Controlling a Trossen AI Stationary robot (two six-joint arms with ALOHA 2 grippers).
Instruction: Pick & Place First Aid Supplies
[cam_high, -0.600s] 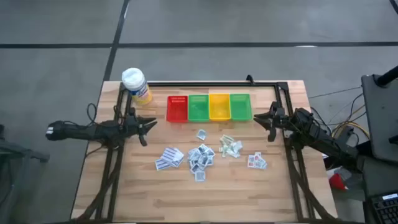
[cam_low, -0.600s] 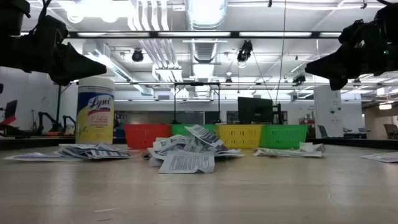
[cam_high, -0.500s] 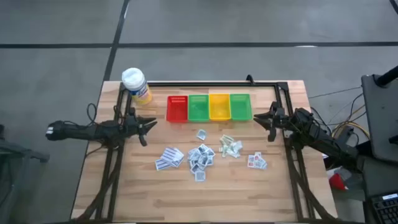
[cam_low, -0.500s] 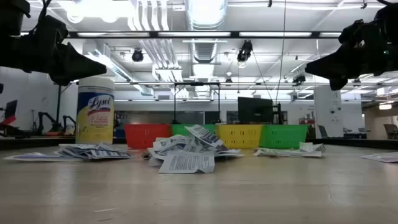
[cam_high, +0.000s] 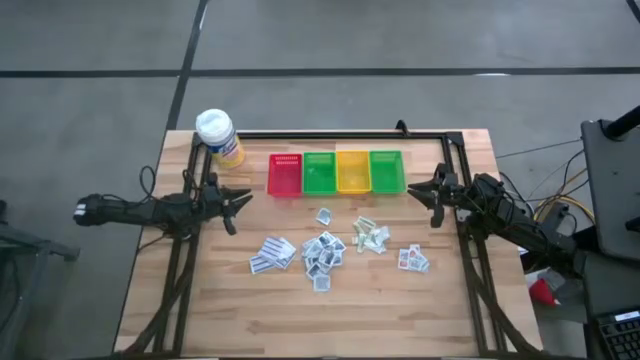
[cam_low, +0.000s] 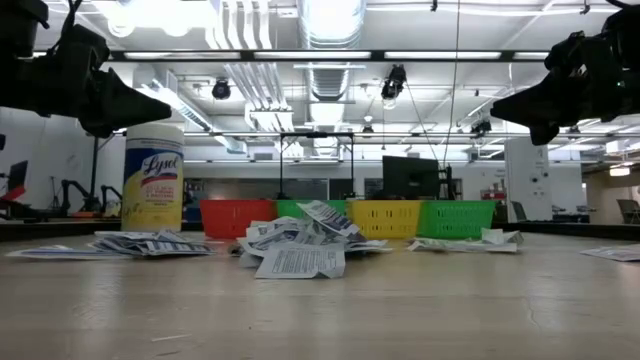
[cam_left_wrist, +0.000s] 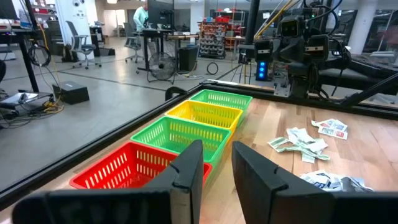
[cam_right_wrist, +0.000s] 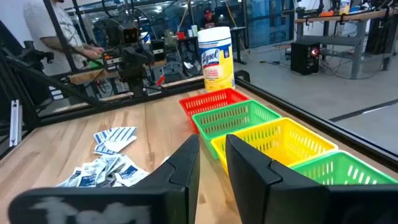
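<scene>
Overhead, my left claw (cam_high: 240, 208) and right claw (cam_high: 417, 192) hovered slightly parted, grasping nothing, at opposite counter (cam_high: 400, 310) edges. Flat, crinkled first aid supplies (cam_high: 325, 250) lay scattered mid-counter on pale wood grain, pointing every way, below four lattice-walled plastic bins (cam_high: 336, 172).

Red, green, yellow, green bins (cam_high: 337, 172)

Four small slatted plastic bins (cam_high: 337, 172) sit side by side along the far edge of the wooden slat table (cam_high: 400, 310). Left of them, at the far left corner, stands the white-capped cylindrical bottle (cam_high: 218, 137). The thumb-sized paper sachets (cam_high: 322, 251) lie scattered mid-table, nearer than the bins.
</scene>
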